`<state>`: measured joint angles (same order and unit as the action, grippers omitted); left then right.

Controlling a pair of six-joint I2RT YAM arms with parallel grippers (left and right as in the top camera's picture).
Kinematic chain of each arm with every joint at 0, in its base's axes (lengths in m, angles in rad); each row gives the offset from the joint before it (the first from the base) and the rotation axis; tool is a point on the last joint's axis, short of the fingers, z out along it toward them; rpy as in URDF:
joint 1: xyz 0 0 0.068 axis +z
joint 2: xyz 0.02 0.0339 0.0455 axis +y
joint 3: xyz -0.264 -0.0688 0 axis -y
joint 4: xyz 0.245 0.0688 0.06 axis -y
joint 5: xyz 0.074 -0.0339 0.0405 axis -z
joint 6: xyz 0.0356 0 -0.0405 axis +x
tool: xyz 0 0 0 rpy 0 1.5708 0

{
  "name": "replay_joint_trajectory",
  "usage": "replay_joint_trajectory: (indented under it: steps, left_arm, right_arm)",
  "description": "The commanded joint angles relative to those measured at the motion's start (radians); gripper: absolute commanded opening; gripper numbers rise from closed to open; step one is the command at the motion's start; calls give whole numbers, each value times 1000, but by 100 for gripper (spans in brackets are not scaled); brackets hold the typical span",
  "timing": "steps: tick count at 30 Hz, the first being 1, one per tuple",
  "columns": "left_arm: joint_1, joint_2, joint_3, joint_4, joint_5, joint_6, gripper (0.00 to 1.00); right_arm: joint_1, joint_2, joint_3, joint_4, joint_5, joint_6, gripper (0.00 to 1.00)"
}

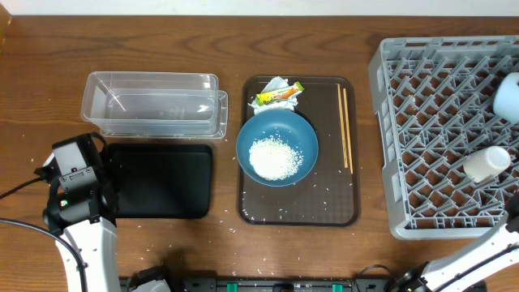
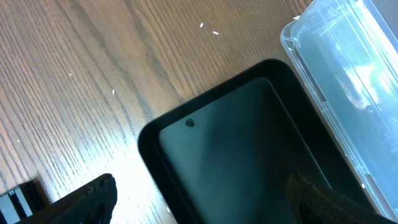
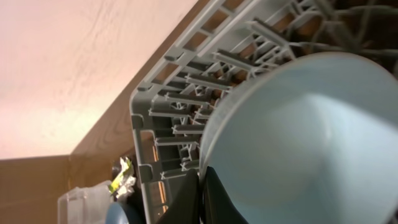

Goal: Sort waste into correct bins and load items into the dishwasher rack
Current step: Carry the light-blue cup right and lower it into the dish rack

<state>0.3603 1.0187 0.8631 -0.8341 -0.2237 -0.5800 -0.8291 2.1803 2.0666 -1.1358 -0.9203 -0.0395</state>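
Black fingers of the right gripper are closed on the rim of the small bowl. It is held tilted, its inside facing the wrist camera, close over the pegs of the rack near one rack edge. Whether it touches them cannot be told.

Small bowl: pale blue, smooth, glossy, empty and clean inside.

Step in hand, by judgement: loading the small bowl into the rack. The next move calls for lowering it between pegs and seating it before release. A grip on a thin rim may let it swing.

The cup lies at the rack's right edge.

The left gripper stands wide and empty over the black tray, near the left edge of the worktop, with the tub just beside it.

Not yet done: big bowl holding rice, tissue, wrapper and chopsticks, all on the brown tray at mid-worktop.
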Motion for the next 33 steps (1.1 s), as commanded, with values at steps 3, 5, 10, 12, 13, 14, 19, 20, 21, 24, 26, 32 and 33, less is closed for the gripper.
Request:
replay_joint_trajectory:
  steps: [3,5,10,12,13,14,19,20,21,24,26,32,33]
  left_arm:
    - [6,-5,16,-3,-9,-9,89]
    - [6,-5,16,-3,-10,-9,89]
    - [6,-5,16,-3,-10,-9,89]
    - [6,-5,16,-3,-9,-9,89]
    - [6,-5,16,-3,-10,-9,89]
    - [6,-5,16,-3,-10,-9,90]
    - [6,-5,16,-3,-9,-9,90]
    - [6,-5,16,-3,-10,-9,89]
    - [6,-5,16,-3,-10,-9,89]
    - [6,-5,16,-3,-10,-9,89]
    - [6,-5,16,-3,-10,-9,89]
    - [6,-5,16,-3,-9,-9,89]
    - [6,-5,16,-3,-10,-9,89]
  right_arm:
    - [-48,13,-1,-30,-30,-12,1]
    - [-57,14,-1,-40,-31,-29,1]
    - [-58,14,-1,-41,-151,-66,1]
    - [-52,14,-1,-24,-237,-79,1]
    - [-48,14,-1,-11,-263,-79,1]
    - [-45,14,-1,5,-286,-78,1]
    - [-16,16,-1,53,-269,-78,1]
    - [-10,18,-1,56,-254,-78,1]
    - [-2,22,-1,58,-241,-78,1]
    - [12,41,-1,58,-208,-64,1]
    - [12,61,-1,60,-190,-42,1]
    - [1,85,-1,37,-15,-17,1]
    - [0,85,0,27,35,-17,1]
